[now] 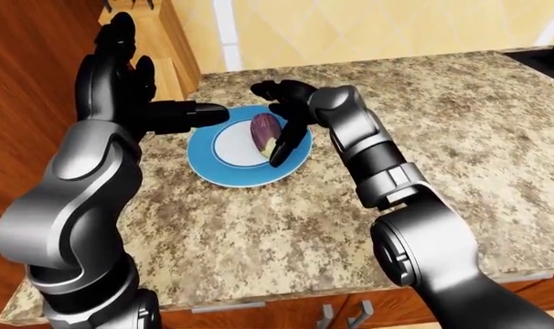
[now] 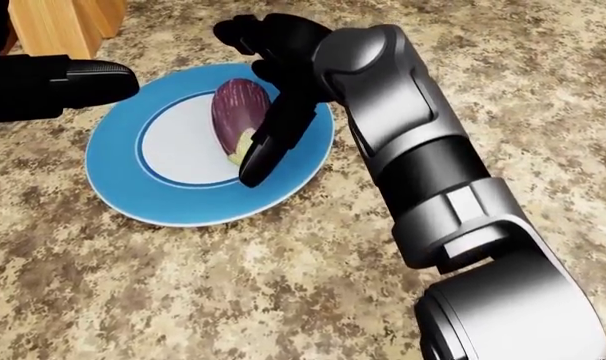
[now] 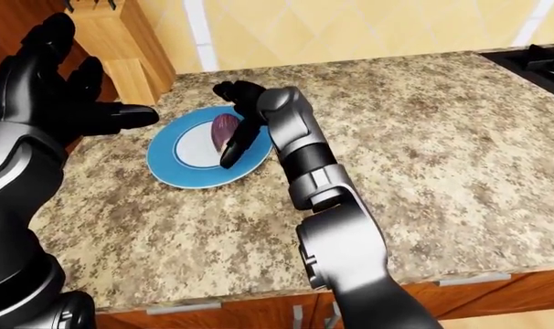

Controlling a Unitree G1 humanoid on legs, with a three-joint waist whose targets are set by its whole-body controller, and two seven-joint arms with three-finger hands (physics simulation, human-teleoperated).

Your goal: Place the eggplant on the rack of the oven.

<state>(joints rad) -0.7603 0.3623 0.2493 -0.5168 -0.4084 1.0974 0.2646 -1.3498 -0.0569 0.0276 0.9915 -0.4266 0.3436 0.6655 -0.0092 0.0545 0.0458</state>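
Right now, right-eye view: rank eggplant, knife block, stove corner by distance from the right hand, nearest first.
1. eggplant: on the blue plate, right against the right hand, at its left.
2. knife block: top left, against the wall.
3. stove corner: far right edge of the counter.

No readable txt, labels or nos. anywhere (all views).

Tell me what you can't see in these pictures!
- The oven: in no view; only a stove corner shows at the right-eye view's right edge.
- The eggplant's right side: hidden by the right hand in the head view, so grip is unclear.
- The left hand: cut off by the head view's left edge.
- The knife block: top cropped.
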